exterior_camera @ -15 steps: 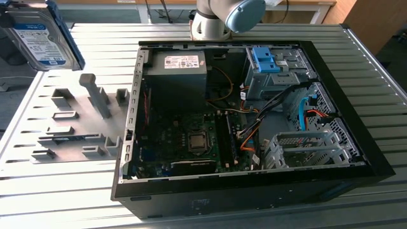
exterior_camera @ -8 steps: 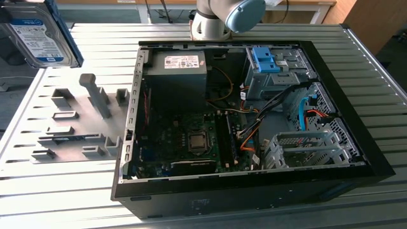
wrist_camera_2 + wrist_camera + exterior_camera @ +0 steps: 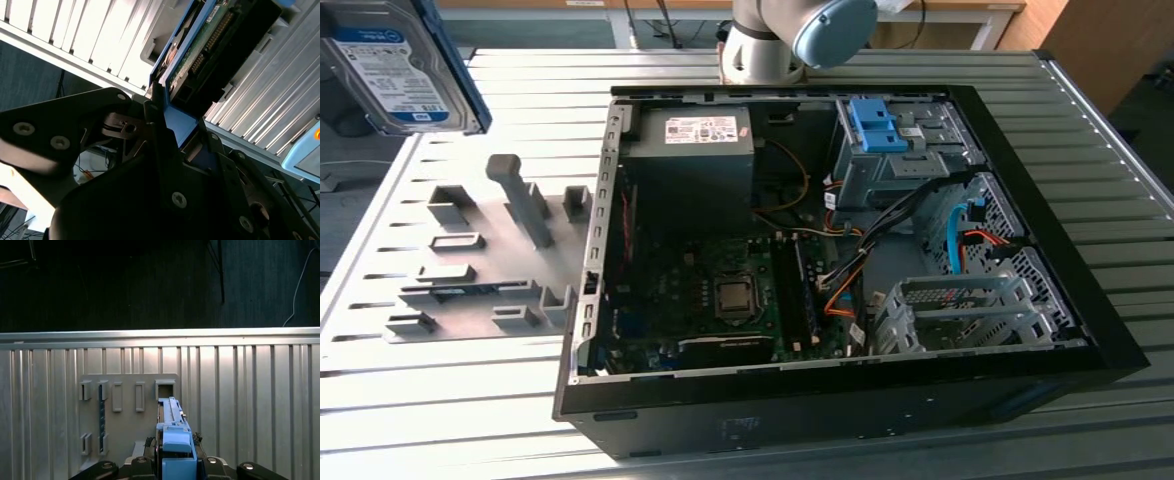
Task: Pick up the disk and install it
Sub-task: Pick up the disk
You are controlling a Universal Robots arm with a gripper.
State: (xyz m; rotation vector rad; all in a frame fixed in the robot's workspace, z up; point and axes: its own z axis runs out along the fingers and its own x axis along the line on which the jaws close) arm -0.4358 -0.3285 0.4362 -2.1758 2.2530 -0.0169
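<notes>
Carry step is judged in hand: disk [image 3: 394, 65] is held aloft, gripper [image 3: 165, 120] clamped on its blue carrier, well apart from open case [image 3: 854, 425]. Squaring to 1 bay is likely called for.

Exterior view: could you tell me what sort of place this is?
Probably a computer-assembly test bench: an open computer case on a ribbed metal table, a grey parts fixture beside it.

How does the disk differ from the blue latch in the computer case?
The disk is silver with a labelled face; the latch is plain blue plastic. The disk is held in the air by the tool; the latch sits on a cage inside the case. Both carry blue plastic.
</notes>
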